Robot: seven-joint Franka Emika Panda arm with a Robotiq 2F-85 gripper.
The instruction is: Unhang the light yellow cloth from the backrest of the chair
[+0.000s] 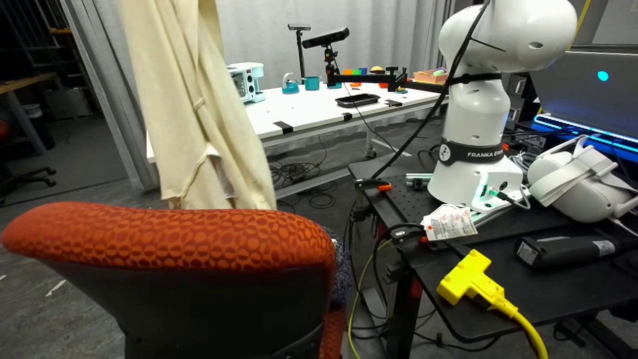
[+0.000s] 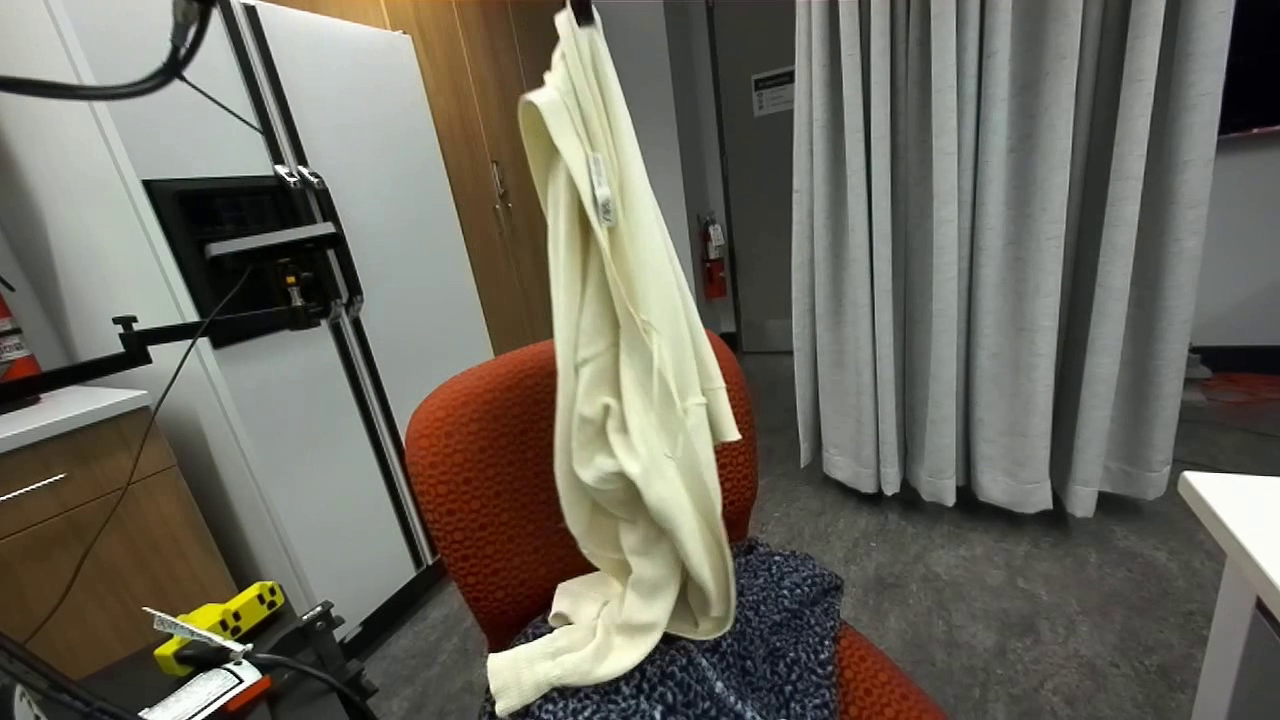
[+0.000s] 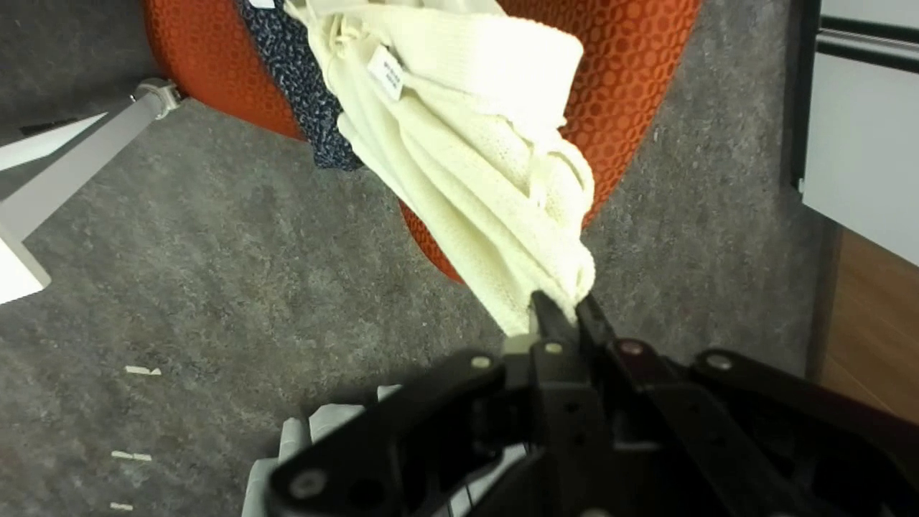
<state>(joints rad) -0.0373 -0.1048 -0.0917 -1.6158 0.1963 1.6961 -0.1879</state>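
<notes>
The light yellow cloth hangs in long folds from above in both exterior views (image 1: 199, 114) (image 2: 630, 400); it also fills the upper middle of the wrist view (image 3: 467, 165). My gripper (image 3: 560, 312) is shut on one edge of the cloth. In an exterior view only a dark tip of the gripper (image 2: 582, 10) shows at the top edge, well above the chair. The orange-red backrest of the chair (image 1: 174, 239) (image 2: 490, 450) stands behind the hanging cloth on its seat side. The cloth's lower sleeve hangs over the seat; whether it touches there I cannot tell.
A dark blue knitted fabric (image 2: 790, 590) lies on the seat. A black table (image 1: 538, 294) beside the chair carries the robot base (image 1: 473, 174), a yellow power splitter (image 1: 468, 279) and a headset (image 1: 578, 184). A white table (image 1: 279, 112) stands behind the cloth.
</notes>
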